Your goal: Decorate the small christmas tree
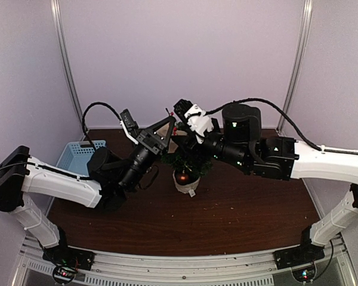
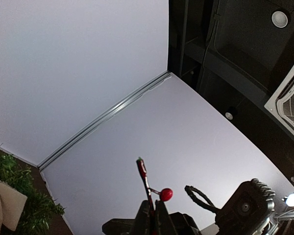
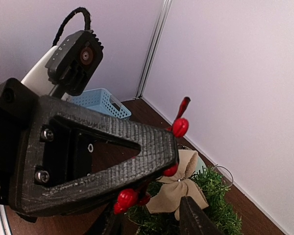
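The small christmas tree (image 1: 191, 159) stands in an off-white pot (image 1: 188, 186) mid-table, with a red ball (image 1: 182, 177) low on its front. A beige bow (image 3: 179, 188) sits at the tree's top (image 3: 216, 198). My left gripper (image 1: 170, 126) is shut on the stem of a red berry sprig (image 2: 146, 177), held up just left of the tree top; its berries (image 3: 180, 127) show beside the bow. My right gripper (image 3: 153, 223) hovers over the tree top from the right, its fingers (image 3: 195, 221) open on either side of the sprig's lower berries.
A light blue basket (image 1: 77, 156) sits at the table's left rear, behind the left arm. A clear glass rim (image 3: 226, 172) shows just behind the tree. Pale walls close in the back and sides. The two grippers are crowded together above the tree.
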{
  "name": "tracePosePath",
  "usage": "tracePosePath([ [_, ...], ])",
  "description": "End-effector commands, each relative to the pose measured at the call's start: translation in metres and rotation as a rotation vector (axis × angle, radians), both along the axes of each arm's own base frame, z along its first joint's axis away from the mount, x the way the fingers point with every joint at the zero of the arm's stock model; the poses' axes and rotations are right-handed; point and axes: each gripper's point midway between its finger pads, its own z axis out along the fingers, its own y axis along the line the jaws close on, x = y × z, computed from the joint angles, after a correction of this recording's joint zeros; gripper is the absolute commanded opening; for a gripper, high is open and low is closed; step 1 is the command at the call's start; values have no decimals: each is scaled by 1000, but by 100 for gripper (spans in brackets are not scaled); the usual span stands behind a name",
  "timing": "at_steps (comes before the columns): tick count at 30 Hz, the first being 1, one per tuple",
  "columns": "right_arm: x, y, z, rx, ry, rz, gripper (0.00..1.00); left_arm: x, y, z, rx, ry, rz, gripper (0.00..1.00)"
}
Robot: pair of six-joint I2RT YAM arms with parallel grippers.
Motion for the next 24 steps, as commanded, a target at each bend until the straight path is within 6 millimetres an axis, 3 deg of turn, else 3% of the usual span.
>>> tracePosePath([
  [1, 1, 3, 23, 42, -38, -9, 40, 0, -5, -2, 30, -8, 15, 0],
  [14, -5, 10, 10, -24, -43, 13, 41, 2, 3, -6, 31, 3, 54, 0],
  [24, 4, -3, 18, -19, -83, -70, 31, -4, -14, -13, 42, 10, -11, 0],
])
